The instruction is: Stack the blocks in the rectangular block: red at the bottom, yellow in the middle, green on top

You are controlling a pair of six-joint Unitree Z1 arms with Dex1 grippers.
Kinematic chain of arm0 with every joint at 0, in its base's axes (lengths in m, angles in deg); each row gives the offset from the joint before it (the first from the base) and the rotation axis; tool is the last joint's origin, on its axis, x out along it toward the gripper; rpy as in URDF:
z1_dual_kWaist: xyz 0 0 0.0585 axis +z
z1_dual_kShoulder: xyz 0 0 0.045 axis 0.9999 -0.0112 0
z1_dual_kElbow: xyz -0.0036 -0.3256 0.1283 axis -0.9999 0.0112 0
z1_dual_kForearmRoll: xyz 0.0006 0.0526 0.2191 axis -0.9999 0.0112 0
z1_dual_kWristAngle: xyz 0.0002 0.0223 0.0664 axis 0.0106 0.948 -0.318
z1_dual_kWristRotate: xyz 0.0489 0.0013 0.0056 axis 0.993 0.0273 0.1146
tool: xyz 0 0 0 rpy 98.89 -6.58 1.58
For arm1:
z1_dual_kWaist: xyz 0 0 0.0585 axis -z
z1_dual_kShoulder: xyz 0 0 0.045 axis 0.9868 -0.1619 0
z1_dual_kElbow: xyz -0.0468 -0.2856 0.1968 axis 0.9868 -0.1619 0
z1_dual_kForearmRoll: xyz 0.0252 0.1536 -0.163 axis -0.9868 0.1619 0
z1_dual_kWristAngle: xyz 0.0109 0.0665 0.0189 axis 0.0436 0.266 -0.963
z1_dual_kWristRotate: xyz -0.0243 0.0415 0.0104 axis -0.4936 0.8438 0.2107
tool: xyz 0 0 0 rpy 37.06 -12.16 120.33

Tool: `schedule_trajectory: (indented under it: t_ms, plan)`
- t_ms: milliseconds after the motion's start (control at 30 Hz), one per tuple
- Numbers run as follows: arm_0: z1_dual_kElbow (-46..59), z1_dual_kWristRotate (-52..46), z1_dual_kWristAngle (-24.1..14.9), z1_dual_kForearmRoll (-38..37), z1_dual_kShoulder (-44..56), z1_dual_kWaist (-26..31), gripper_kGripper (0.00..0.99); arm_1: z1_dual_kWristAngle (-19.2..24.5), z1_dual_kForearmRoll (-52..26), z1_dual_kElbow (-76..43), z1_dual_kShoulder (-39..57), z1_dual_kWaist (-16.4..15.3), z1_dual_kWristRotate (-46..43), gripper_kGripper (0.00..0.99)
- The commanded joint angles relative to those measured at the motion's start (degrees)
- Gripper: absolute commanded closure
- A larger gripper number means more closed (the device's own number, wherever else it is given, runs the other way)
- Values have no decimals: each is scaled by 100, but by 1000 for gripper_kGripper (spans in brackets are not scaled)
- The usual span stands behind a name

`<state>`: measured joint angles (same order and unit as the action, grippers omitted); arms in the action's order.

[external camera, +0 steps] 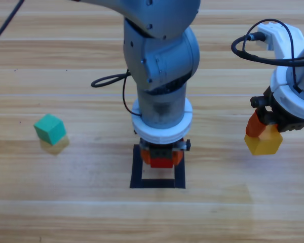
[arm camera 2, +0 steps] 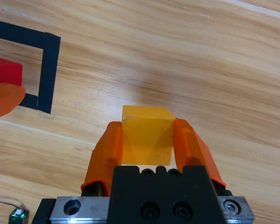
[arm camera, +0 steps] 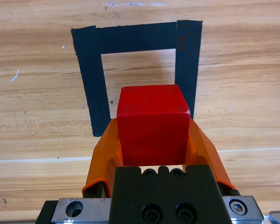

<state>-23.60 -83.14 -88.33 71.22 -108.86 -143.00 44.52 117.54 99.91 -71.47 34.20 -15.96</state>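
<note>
Over the black tape square: red cube held, about to go down

At the table's left the small matte teal-green cube (external camera: 49,128) sits alone, well apart from both arms; in the middle the left gripper (arm camera: 153,140) has its orange jaws clamped on the small matte red cube (arm camera: 152,123), poised over the near-square outline of black tape (arm camera: 90,84), the bare wood inside lying just ahead of the cube; at the right the right gripper (arm camera 2: 147,140) holds the small matte yellow cube (arm camera 2: 146,135) aloft, well clear, waiting its turn
</note>
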Motion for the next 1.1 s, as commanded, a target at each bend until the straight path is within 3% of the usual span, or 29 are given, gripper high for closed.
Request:
schedule_trajectory:
  t_ms: [33, 1100]
  plan:
    - [158, 29, 88, -124, -358, 117, 892, 65, -15, 58, -250, -159, 55, 990]
    - [255, -103, 97, -247, -508, 125, 893, 74, -6, 75, -276, -159, 3, 990]
